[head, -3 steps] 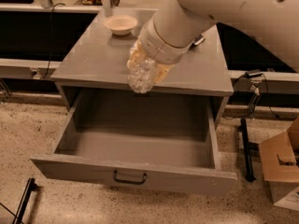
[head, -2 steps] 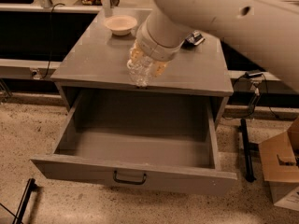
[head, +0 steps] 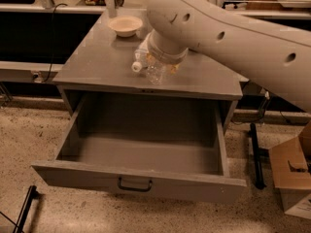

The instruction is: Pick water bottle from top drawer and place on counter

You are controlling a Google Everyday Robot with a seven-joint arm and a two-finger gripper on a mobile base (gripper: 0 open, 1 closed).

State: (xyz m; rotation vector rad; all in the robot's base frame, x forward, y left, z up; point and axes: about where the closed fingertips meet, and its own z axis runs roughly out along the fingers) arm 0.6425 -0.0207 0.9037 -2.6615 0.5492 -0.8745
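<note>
Since the top drawer [head: 73,174] stands fully pulled out at the near side, its inside is open to inspection: the floor and walls are bare grey metal and no object lies in it. The dark bar handle [head: 134,184] sits centred on the front panel and is untouched. The removal step therefore reads as complete.

Just behind the drawer opening, the counter [head: 97,64] begins. The water bottle [head: 154,73] is over the front part of the counter, near its front edge and close to the middle of its width. The bottle is tilted, not upright, with a pale round end pointing to the picture's left.

The end effector [head: 160,65] is directly beneath the thick white wrist of the arm [head: 233,38], which covers most of it. Yellowish finger parts show on either side of the bottle, so the end effector is judged to be letting go of it. Whether the bottle touches the counter surface cannot be determined.

Farther back on the counter, a shallow pale bowl [head: 125,25] stands well apart from the bottle.

Outstanding steps, as judged: finish releasing the bottle and withdraw the arm.
</note>
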